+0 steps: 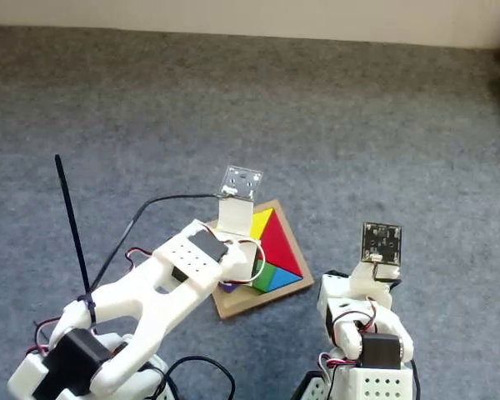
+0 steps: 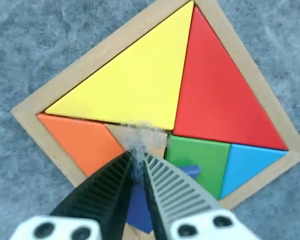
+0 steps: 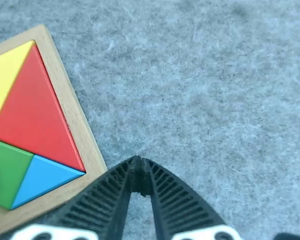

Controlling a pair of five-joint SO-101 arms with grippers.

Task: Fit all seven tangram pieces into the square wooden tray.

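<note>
The tray (image 2: 27, 117) lies on carpet (image 1: 358, 108), holding yellow (image 2: 130, 85), red (image 2: 220, 100), orange (image 2: 80, 142), green (image 2: 202, 157) and light-blue (image 2: 247, 162). Dark-blue (image 2: 139, 210) sits under the left gripper (image 2: 136, 156), whose jaws are all but closed on nothing. Dark-blue seems to overlap green, so a push could jam it. The right gripper (image 3: 136, 170) is closed and empty beside the tray. No legible writing

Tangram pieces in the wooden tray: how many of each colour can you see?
Yellow big triangle: 1
Red big triangle: 1
Orange piece: 1
Green square: 1
Light blue small triangle: 1
Dark blue piece: 1
Total: 6
</note>
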